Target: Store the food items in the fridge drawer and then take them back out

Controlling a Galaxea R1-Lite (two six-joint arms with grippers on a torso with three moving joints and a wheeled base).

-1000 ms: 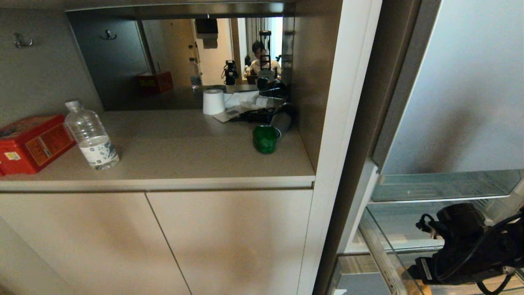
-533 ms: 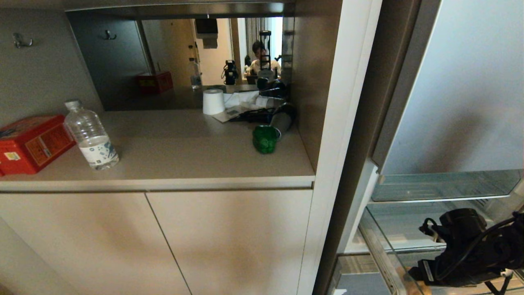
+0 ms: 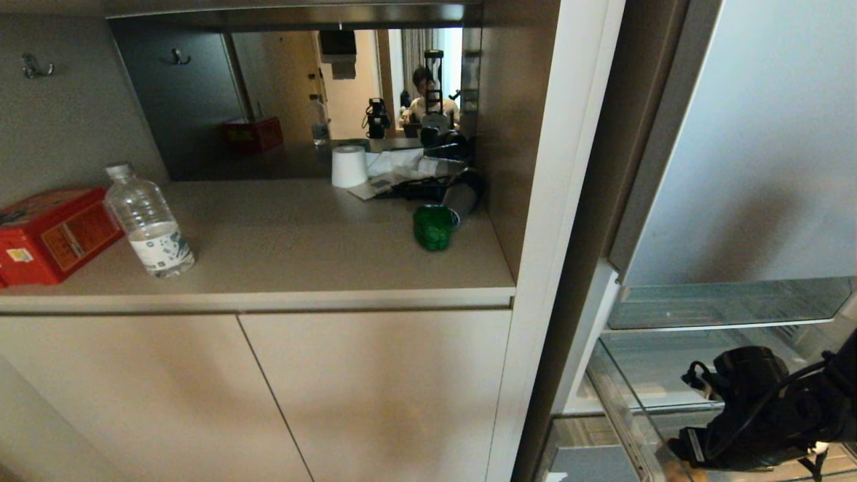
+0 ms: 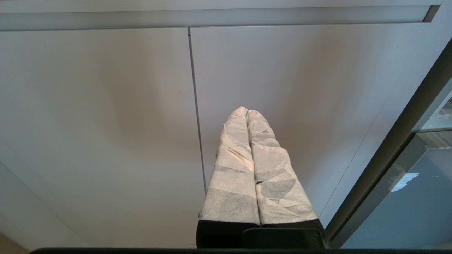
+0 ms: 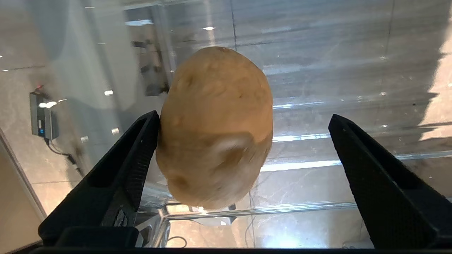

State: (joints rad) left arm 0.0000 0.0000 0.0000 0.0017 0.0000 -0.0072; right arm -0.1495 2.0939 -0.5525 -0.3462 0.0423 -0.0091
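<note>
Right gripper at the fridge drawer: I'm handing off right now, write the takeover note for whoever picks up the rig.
Right gripper: open, down in the fridge drawer, jaws spread around the potato; one finger sits against it, the other stands clear.
Left gripper: shut, empty, parked in front of the cabinet doors.
Potato: resting on the drawer's clear glass, released.
Green bell pepper: on the counter, beside the hair dryer.
Done: drawer open, potato placed inside.
Left: withdraw the right gripper, store the pepper, then take both items back out.
</note>
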